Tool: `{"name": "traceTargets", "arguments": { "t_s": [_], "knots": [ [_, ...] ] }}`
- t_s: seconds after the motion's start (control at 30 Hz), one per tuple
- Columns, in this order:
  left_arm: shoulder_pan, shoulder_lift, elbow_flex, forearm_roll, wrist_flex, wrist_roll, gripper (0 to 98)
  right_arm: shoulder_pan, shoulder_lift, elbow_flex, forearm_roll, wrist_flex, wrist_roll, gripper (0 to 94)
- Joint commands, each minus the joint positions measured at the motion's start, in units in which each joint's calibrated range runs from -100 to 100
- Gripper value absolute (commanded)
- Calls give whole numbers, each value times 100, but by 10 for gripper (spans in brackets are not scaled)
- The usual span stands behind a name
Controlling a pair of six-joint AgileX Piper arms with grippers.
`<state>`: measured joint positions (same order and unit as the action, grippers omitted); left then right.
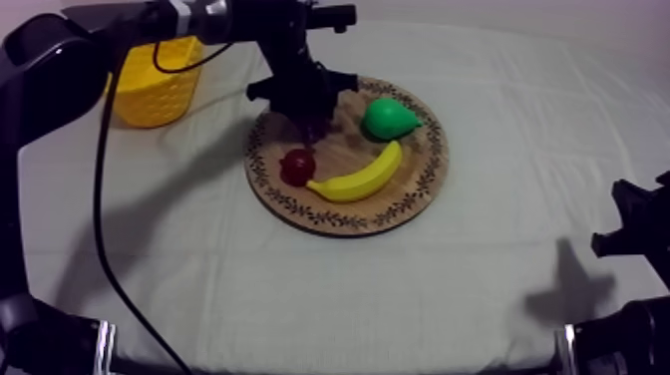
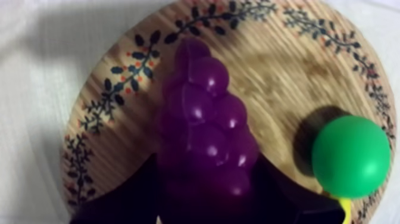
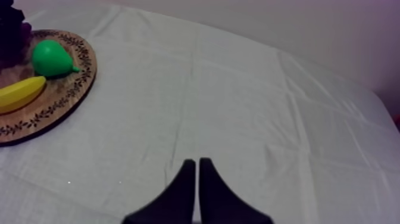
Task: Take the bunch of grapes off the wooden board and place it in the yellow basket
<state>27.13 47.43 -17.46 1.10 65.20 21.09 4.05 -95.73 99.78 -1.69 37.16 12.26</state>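
Observation:
The purple bunch of grapes [image 2: 205, 119] lies lengthwise over the round wooden board [image 2: 119, 89], and the black fingers [image 2: 128, 193] of my left gripper [image 2: 208, 165] press against both its sides, shut on it. From above, my left gripper [image 1: 311, 122] hangs over the board's [image 1: 424, 170] far left part and hides the grapes. The yellow basket [image 1: 155, 85] stands at the far left, behind the arm. My right gripper [image 3: 197, 165] is shut on nothing, well above the cloth at the right [image 1: 630, 227].
On the board lie a green pear [image 1: 387, 118], a banana [image 1: 359, 178] and a small red fruit [image 1: 297, 165] just in front of my left gripper. The pear [image 2: 351, 156] sits close beside the grapes. Open cloth spreads between board and right arm.

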Motion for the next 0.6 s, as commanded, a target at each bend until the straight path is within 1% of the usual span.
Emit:
{"name": "traceTargets", "arguments": {
  "t_s": [0.0, 0.1, 0.27, 0.57],
  "knots": [
    [15, -220, 138, -1, -68, -35, 349, 1, -2, -1, 1, 2, 2, 5],
    [39, -693, 529, 25, -272, -110, 352, 1, -2, -1, 1, 2, 2, 5],
    [48, -1786, 1511, 139, -679, -292, 357, 1, -2, -1, 1, 2, 2, 5],
    [16, -3809, 3287, 214, -1058, -542, 366, 1, -2, -1, 1, 2, 1, 5]
  ]
}}
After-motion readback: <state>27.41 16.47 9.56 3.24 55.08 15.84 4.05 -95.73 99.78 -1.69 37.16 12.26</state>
